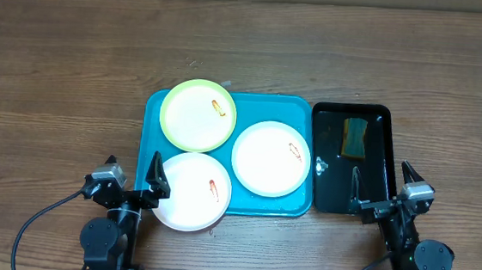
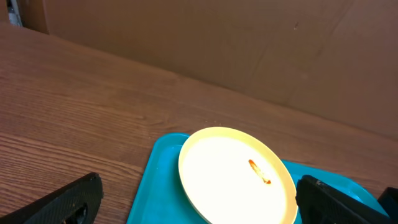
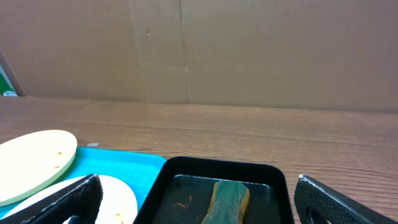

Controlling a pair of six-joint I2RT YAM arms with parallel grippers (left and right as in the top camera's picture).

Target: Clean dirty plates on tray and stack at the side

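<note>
The turquoise tray (image 1: 161, 111) holds three plates, each with a red-orange smear: a yellow-green plate (image 1: 192, 118) at the back left, a white plate (image 1: 265, 161) at the right, and a white plate (image 1: 186, 198) at the front left overhanging the tray's near edge. My left gripper (image 1: 132, 176) is open and empty at the tray's near left corner. My right gripper (image 1: 384, 185) is open and empty at the near end of the black tray (image 1: 388, 155). The left wrist view shows the yellow-green plate (image 2: 230, 180) on the tray (image 2: 155, 186). The right wrist view shows two plates (image 3: 34, 158) (image 3: 121, 196).
The black glossy tray holds water and a green-and-yellow sponge (image 1: 355, 136), also in the right wrist view (image 3: 227, 200). A bright reflection shows near its left rim. Brown cardboard stands behind the wooden table (image 1: 65, 69).
</note>
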